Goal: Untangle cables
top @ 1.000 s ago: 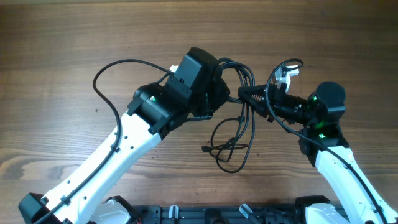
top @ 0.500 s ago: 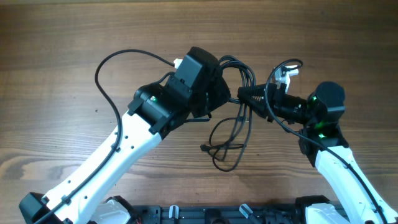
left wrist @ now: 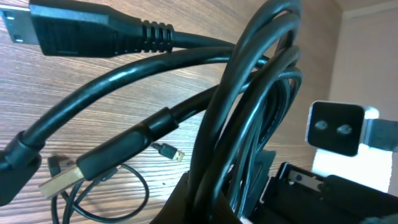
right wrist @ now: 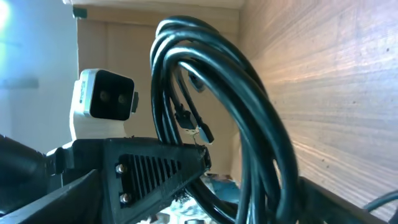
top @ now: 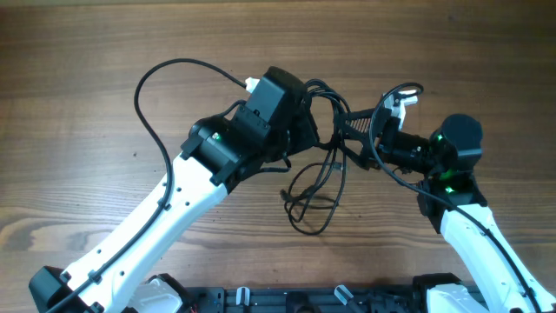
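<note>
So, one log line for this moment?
step: untangling | left pincer: shut on cables | right pincer: open, cables between its fingers | slack loop hanging above table

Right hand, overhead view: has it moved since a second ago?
Only its fingers have. The right hand has opened, its fingers spreading apart near the cables, while its wrist keeps the same spot over the table grain.

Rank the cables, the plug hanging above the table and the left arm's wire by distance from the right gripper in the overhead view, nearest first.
1. cables: hanging right beside the open right gripper, at its fingertips.
2. plug: hanging above the table, nearer the robot and to the gripper's left.
3. arm wire: arcing far off to the left.
</note>
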Robot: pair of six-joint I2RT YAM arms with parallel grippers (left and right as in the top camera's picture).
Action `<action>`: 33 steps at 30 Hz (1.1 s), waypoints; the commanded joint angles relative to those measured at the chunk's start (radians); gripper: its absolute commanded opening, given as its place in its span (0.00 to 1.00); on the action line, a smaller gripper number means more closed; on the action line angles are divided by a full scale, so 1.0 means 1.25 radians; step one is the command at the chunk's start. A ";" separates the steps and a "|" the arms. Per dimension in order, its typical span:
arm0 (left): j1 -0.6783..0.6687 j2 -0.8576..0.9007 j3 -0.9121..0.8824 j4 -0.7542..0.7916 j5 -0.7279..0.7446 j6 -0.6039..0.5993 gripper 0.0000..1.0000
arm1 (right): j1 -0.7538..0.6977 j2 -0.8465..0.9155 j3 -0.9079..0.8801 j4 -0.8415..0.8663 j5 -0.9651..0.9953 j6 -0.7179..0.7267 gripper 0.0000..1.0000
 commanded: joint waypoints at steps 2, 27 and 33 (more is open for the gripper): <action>-0.002 0.005 0.005 -0.018 -0.016 0.061 0.04 | 0.000 0.000 0.005 0.000 -0.013 -0.107 1.00; -0.002 0.005 0.005 -0.130 0.009 0.226 0.04 | 0.000 0.000 0.005 -0.176 0.096 -0.670 0.58; -0.003 0.005 0.005 -0.129 0.012 0.226 0.04 | 0.000 0.000 0.005 -0.176 0.099 -0.670 0.35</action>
